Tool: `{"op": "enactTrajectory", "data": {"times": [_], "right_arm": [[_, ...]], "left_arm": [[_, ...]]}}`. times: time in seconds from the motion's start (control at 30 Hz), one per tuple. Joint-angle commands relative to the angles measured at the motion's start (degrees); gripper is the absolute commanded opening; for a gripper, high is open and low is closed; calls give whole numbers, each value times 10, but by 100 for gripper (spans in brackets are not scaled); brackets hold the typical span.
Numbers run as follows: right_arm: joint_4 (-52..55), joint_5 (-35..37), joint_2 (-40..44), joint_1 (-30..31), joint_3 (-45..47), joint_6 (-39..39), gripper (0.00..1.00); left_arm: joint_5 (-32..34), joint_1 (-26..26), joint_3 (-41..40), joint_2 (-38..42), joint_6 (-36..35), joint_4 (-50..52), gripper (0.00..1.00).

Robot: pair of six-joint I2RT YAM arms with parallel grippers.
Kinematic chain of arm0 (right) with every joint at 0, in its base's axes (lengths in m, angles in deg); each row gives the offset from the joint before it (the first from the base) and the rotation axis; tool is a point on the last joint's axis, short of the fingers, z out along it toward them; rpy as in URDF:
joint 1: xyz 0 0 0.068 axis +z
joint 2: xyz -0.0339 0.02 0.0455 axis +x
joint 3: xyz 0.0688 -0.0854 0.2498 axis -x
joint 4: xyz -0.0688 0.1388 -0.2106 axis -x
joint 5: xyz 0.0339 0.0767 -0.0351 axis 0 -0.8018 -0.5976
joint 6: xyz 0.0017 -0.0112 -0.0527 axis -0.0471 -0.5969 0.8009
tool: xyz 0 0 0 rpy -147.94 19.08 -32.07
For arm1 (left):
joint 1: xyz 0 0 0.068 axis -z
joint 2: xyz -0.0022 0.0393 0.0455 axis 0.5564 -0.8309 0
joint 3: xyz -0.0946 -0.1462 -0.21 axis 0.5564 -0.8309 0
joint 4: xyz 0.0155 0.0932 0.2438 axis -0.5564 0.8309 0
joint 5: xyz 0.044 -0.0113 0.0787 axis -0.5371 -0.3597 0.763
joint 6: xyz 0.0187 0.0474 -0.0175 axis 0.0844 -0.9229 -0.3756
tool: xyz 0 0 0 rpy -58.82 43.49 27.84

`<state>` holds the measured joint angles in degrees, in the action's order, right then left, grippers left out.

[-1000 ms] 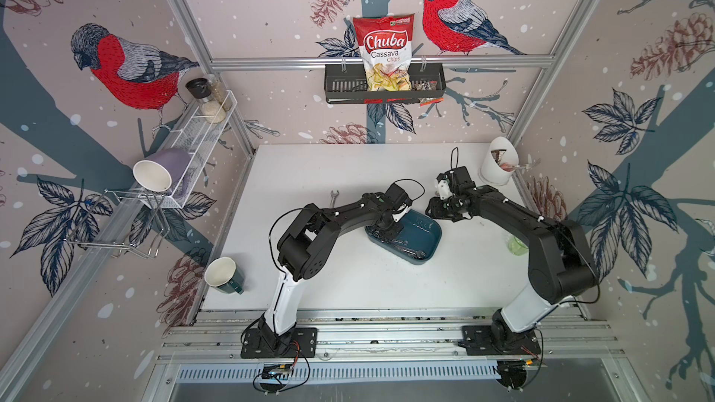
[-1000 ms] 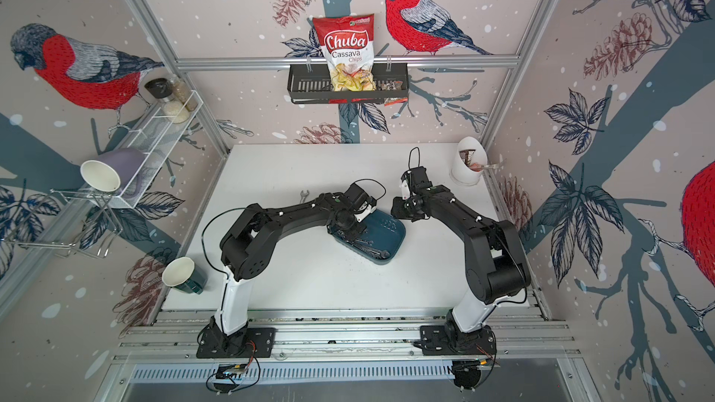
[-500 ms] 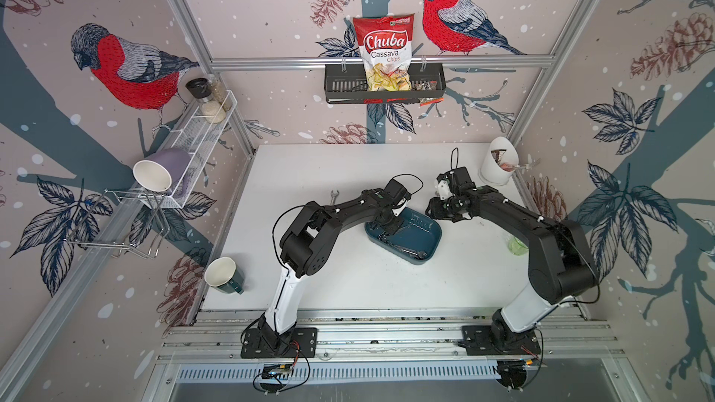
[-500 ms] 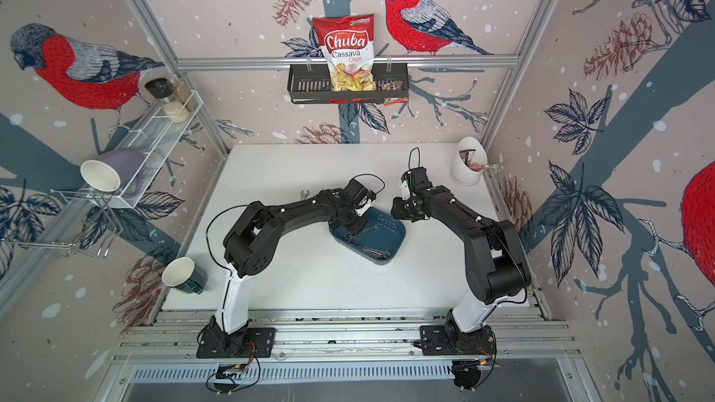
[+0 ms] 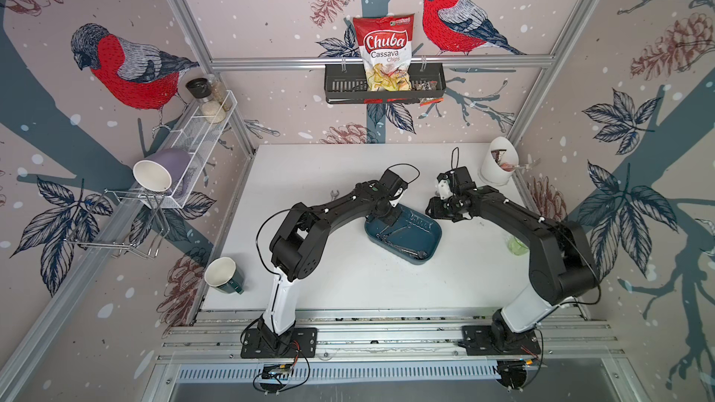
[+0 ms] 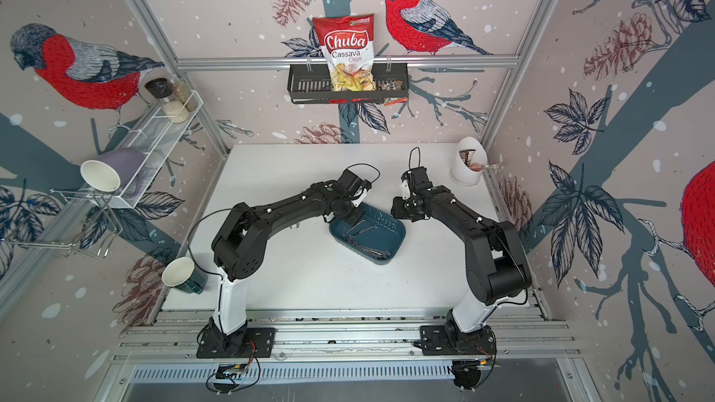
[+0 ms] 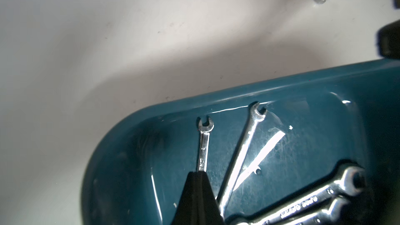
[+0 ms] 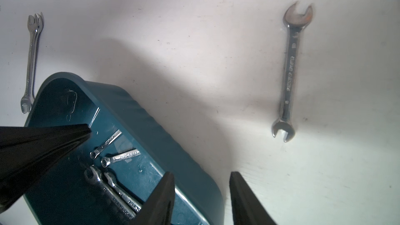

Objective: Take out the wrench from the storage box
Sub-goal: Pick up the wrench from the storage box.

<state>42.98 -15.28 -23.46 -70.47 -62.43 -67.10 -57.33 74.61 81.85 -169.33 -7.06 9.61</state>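
Observation:
The dark teal storage box [image 5: 423, 243] [image 6: 389, 235] lies mid-table with several silver wrenches in it. My left gripper [image 7: 198, 173] reaches into its left end and is shut above a small open-ended wrench [image 7: 204, 141], whose head points at the box's rim [image 7: 238, 93]. A longer wrench [image 7: 249, 139] lies beside it. My right gripper [image 8: 201, 175] is open astride the box's wall [image 8: 151, 126], one finger inside and one over the table. In both top views the two grippers [image 5: 387, 218] [image 5: 432, 210] sit at the box's far edge.
More wrenches lie loose on the table: one [image 8: 289, 72] to the right of the box, a thin pair [image 8: 32, 57] at its left end, one [image 5: 334, 194] behind the left arm. A white cup [image 5: 497, 164] stands back right, a green mug [image 5: 222, 274] front left.
My left gripper has closed and risen above the small wrench inside the box, its wrist shifting a little toward the back. The right arm and the box have stayed put.

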Motion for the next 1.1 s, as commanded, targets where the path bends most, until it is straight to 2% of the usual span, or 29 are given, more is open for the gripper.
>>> {"op": "enactTrajectory", "data": {"times": [0.0,0.17,0.3,0.6,0.9,1.07], "right_arm": [[-5,-4,5,0,-1,-4,47],[-6,-7,5,2,0,-5,47],[-7,-6,7,1,2,-5,47],[-6,-4,9,0,6,-3,47],[-9,-5,8,0,10,-3,47],[-9,-4,9,0,10,-3,47]], "left_arm": [[-5,-11,16,23,13,19,8],[-31,-8,27,16,-2,32,15],[-22,4,10,-7,-8,23,23],[1,12,-13,-44,-21,3,33],[18,23,-19,-67,-32,14,34],[25,23,-15,-74,-34,21,27]]}}
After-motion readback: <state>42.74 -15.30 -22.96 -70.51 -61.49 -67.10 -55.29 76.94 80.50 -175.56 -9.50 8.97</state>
